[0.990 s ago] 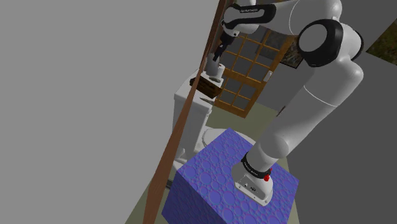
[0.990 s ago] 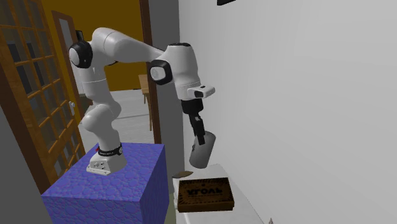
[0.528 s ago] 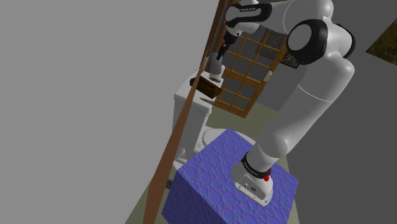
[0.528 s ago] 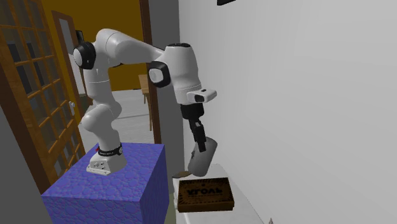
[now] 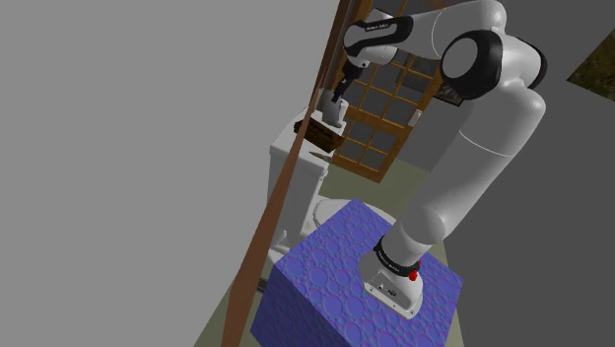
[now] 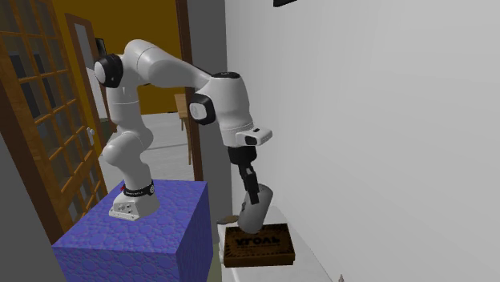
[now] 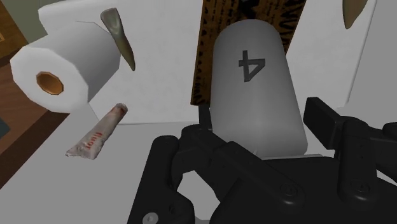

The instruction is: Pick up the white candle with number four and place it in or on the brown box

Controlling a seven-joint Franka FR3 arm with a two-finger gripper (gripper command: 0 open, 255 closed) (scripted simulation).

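We see the all-black two-finger gripper (image 7: 261,113) closed narrowly around the pale grey, round-topped candle (image 7: 257,89) with a dark 4 on its side. One finger presses on each flank. In the second exterior view the candle (image 6: 256,207) hangs tilted under the gripper (image 6: 252,192), right over the flat brown box with black lettering (image 6: 258,244). Its lower end meets the box's far edge there, but we cannot tell whether the two touch. In the shoulder view the candle (image 5: 333,110) sits just above the box (image 5: 323,133), below the gripper (image 5: 338,98).

The box lies on a white ledge (image 7: 159,83) close beside a plain white wall (image 6: 360,120). Near it on the ledge are a white paper roll with an orange-brown core (image 7: 60,70) and a small white rolled wrapper with red marks (image 7: 95,133). A dark olive pointed spike (image 7: 121,35) shows by the roll. A long slanted brown beam (image 5: 281,197) crosses the shoulder view and hides part of the box's side. A wooden door with glass panes (image 5: 384,108) stands behind the arm, and the blue patterned stand (image 5: 345,286) is in front.

Compared with half a second ago, the candle has come lower and closer to the box. A second ago it hung clearly above it.
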